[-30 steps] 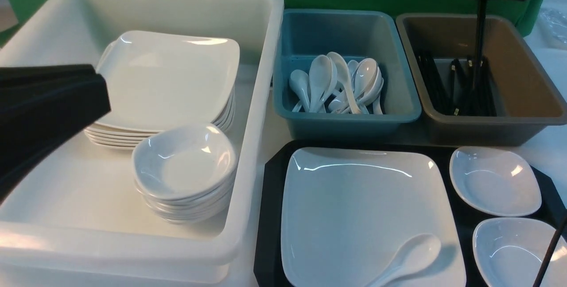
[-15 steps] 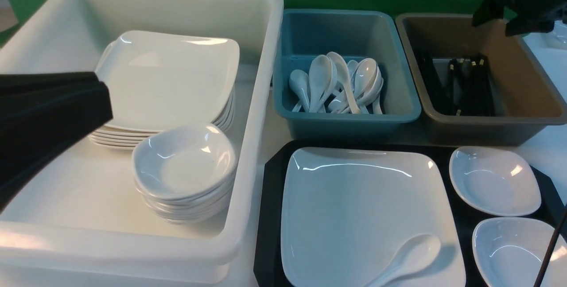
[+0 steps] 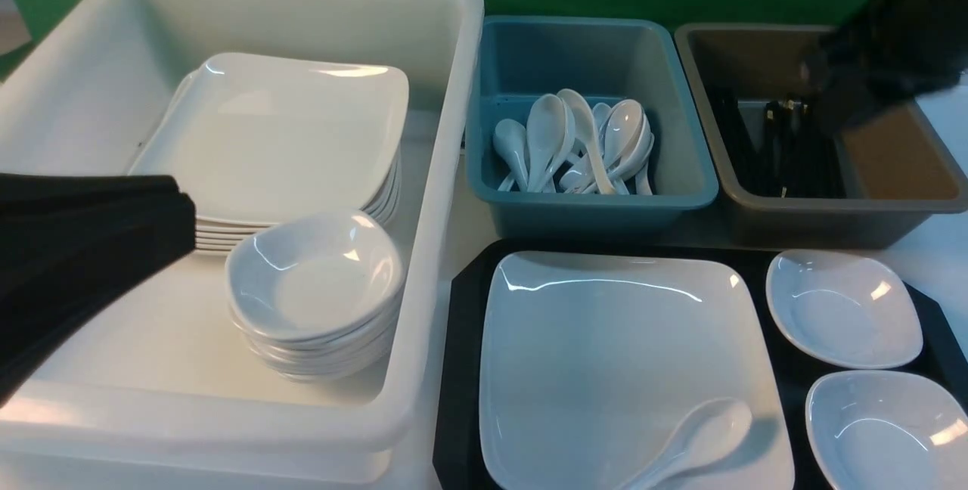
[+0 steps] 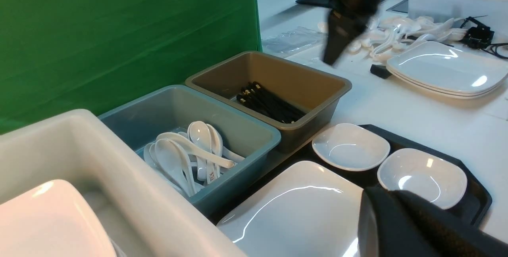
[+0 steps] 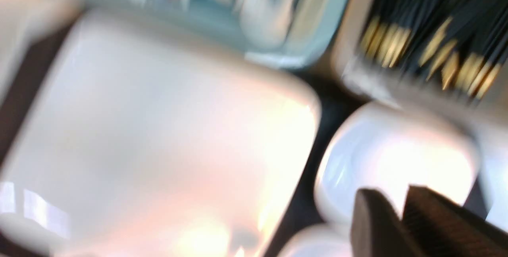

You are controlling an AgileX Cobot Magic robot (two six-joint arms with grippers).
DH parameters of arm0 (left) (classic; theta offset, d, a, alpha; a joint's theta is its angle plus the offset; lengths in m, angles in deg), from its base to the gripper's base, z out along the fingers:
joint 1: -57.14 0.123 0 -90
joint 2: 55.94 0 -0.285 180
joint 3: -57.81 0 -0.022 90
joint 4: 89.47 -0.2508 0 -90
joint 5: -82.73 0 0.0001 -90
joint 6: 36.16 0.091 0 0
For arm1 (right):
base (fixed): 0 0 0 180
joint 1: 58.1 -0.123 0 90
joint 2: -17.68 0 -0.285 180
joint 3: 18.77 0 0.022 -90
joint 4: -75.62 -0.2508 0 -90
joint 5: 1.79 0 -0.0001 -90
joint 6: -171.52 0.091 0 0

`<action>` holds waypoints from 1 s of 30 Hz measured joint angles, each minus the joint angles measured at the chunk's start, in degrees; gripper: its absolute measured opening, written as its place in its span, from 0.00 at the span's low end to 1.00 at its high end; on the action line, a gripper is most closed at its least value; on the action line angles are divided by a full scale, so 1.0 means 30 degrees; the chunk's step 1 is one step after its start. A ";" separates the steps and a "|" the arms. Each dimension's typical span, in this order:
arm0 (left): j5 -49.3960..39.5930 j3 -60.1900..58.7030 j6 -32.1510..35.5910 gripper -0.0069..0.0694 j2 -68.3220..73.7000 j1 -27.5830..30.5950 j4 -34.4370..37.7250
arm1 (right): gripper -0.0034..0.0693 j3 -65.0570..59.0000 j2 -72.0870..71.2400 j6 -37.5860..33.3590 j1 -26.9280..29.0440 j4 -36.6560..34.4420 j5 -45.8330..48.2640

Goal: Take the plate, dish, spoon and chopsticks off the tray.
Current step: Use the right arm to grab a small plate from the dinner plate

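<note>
Presently, my right jaws are slightly parted, left clenched, both empty. Spoon [image 3: 709, 433] lies on the plate [image 3: 597, 346], toward the tray's [image 3: 463, 369] near edge. Recommend centring over its handle, pinching lightly, lifting vertically without scraping.

Everything's smeary with motion from here, but the big white plate [image 5: 158, 130] is plain enough, lying on the black tray [image 5: 24, 78]. Along one edge of the plate sits the teal tub [image 5: 222, 25], with blurred white spoons [image 5: 266, 19] inside. Off the plate's nearby corner there's the brown tub [image 5: 420, 88], full of black chopsticks [image 5: 432, 7] with gold ends. Beside the plate are two small dishes [image 5: 349, 162], the right gripper [image 5: 398, 201] showing dark across one, fingertips slightly apart.
</note>
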 joint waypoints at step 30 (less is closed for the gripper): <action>-0.0303 0.0000 0.0119 0.12 0.0000 0.0000 -0.0053 | 0.58 -1.5872 -0.0102 0.2201 -0.3823 0.4981 -0.9092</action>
